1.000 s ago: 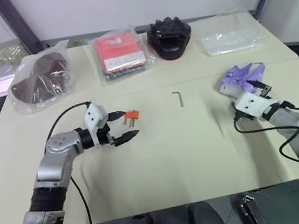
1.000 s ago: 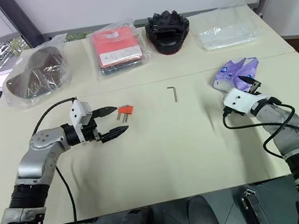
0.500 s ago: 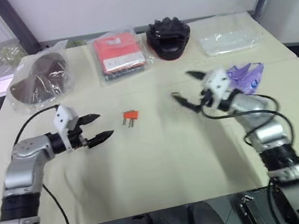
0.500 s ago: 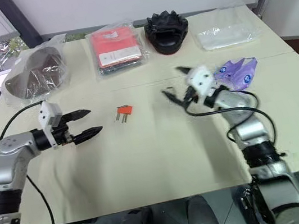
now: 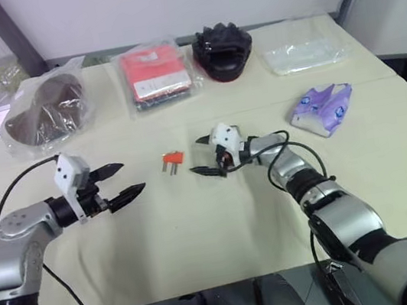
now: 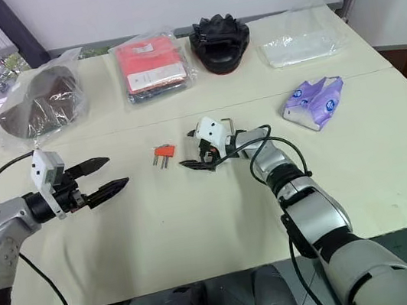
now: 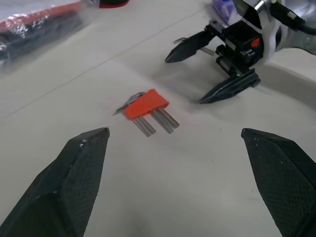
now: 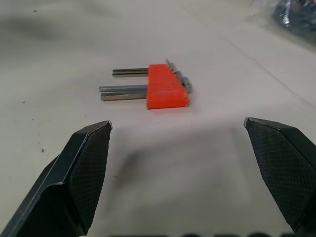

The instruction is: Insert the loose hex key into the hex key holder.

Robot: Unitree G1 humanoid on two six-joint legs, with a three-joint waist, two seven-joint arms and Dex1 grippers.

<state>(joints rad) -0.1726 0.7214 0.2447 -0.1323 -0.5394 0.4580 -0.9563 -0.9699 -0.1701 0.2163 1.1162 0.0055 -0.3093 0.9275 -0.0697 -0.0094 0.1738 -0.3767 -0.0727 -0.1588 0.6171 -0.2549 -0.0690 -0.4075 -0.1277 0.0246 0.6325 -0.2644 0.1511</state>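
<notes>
The hex key holder (image 5: 173, 158), a small orange block with short metal keys sticking out toward me, lies flat on the cream table (image 5: 222, 219) between my two grippers. My left gripper (image 5: 126, 178) is open, a short way to the holder's left and pointing at it. Just right of the holder is my right gripper (image 5: 196, 157), also open, facing the holder (image 8: 167, 88) with nothing between its fingers. The loose hex key (image 6: 227, 123) lies on the table behind the right gripper, which hides all but its bent end. In the left wrist view the holder (image 7: 145, 104) lies before the right gripper (image 7: 185, 80).
Along the table's far side sit a dark thing in a clear bag (image 5: 46, 111), a red packet in plastic (image 5: 154, 73), a black object (image 5: 223, 49) and a clear bag (image 5: 304, 53). A purple pack (image 5: 322, 106) lies at the right.
My right gripper has swung far left across the table, from the purple pack to just right of the holder, covering the hex key. The left gripper has drawn back leftward from the holder.
</notes>
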